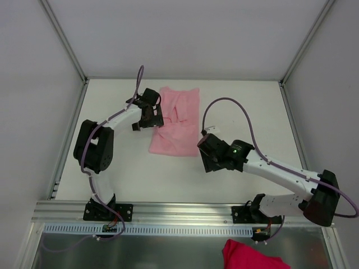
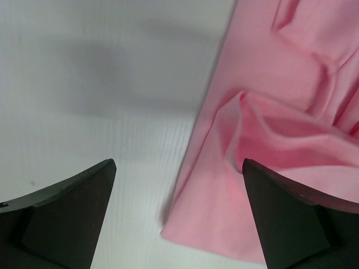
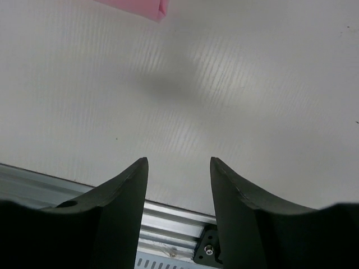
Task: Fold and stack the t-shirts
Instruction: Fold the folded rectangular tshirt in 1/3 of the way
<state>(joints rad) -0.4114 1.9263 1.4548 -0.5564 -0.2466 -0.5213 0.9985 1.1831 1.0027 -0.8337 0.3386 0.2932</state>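
The pale-pink short-sleeved t-shirt of thin fabric (image 1: 175, 120) lies rumpled and partly folded toward the far middle of the white worktop (image 1: 252, 112). The left hand (image 2: 179, 168) hovers at its left edge, jaws spread wide, holding nothing. The right hand (image 3: 179, 162) (just off the shirt's near right corner) stands parted over the worktop — empty too.
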